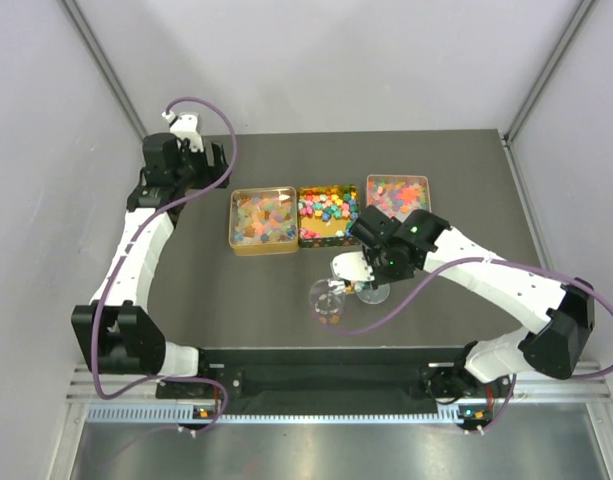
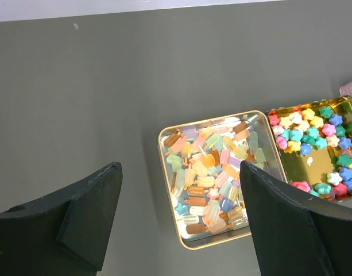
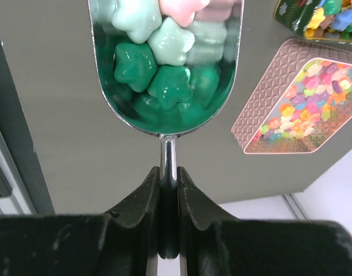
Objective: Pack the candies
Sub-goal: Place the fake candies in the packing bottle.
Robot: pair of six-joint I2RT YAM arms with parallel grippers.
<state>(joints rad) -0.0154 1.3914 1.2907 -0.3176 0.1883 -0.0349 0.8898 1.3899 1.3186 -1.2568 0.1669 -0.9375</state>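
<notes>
The candies lie in three trays. A gold tray holds pale popsicle-shaped ones. A second gold tray holds bright stars. A pink tray holds small mixed pieces. My right gripper is shut on the thin handle of a metal scoop. The scoop holds green, pale and pink star candies. It hangs in front of the middle tray, just above a small clear jar. My left gripper is open and empty, high over the table's far left, beside the popsicle tray.
A round clear lid lies on the table right of the jar, under my right wrist. The dark table ends at a metal rail along the front edge. White walls close in the sides and back.
</notes>
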